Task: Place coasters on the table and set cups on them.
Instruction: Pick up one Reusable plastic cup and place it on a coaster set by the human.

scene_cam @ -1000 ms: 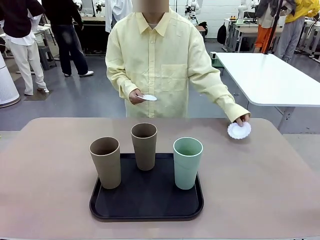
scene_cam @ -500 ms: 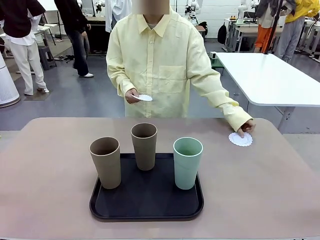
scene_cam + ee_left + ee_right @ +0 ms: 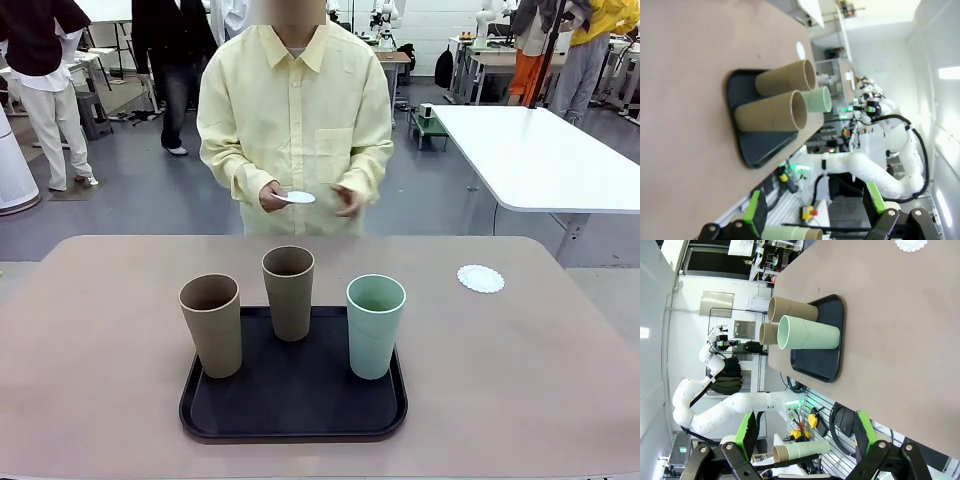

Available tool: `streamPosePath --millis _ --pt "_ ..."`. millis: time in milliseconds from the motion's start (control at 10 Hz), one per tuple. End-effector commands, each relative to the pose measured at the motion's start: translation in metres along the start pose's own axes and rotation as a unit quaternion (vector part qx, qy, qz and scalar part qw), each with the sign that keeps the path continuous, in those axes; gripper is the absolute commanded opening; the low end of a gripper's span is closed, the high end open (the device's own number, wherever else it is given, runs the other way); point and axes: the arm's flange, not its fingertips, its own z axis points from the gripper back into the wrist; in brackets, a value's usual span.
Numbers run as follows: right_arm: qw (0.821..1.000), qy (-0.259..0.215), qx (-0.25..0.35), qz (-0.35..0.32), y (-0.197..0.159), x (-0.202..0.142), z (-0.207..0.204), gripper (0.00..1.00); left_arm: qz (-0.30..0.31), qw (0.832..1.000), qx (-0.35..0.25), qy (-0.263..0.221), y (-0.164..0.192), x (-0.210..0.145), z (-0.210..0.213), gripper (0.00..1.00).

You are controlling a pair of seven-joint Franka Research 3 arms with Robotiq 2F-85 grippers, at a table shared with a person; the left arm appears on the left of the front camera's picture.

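A lacy white coaster [image 3: 481, 278] lies flat on the beige table [image 3: 90, 340], far ahead of the right gripper [image 3: 805, 432], whose jaws stand wide and empty. Nearer both grippers, a mint cup [image 3: 375, 326] and two tan cups [image 3: 211, 324] stand upright on a black tray [image 3: 300, 390]. The left gripper [image 3: 815, 210] is likewise spread, empty. The person's hand [image 3: 272, 196] holds another coaster [image 3: 298, 197].
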Motion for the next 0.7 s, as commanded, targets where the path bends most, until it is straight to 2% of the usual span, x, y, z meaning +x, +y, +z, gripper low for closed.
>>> streamPosePath --millis 0,100,200,300,400,500,600 --pt "1.0 0.0 0.0 0.0 0.0 0.0 0.0 1.0 -0.001 1.0 -0.008 -0.004 0.0 0.0 0.001 1.0" --pt "0.99 0.004 -0.069 0.125 0.023 0.017 -0.003 1.0 -0.001 1.0 -0.008 -0.004 0.0 0.0 0.001 1.0" --pt "0.969 0.011 -0.134 0.206 0.044 0.039 -0.016 1.0 -0.001 1.0 -0.008 -0.004 0.0 0.0 0.001 1.0" --pt "0.948 0.022 -0.176 0.264 0.065 0.062 -0.036 1.0 -0.001 1.0 -0.008 -0.004 0.0 0.0 0.001 1.0" --pt "0.926 0.053 -0.2 0.317 0.083 0.079 -0.063 1.0 -0.001 1.0 -0.008 -0.004 0.0 0.0 0.001 1.0" --pt "0.897 0.088 -0.22 0.374 0.099 0.088 -0.095 1.0 -0.001 1.0 -0.008 -0.004 0.0 0.0 0.001 1.0" --pt "0.853 0.144 -0.227 0.447 0.114 0.09 -0.134 1.0 -0.001 1.0 -0.008 -0.004 0.0 0.0 0.001 1.0"
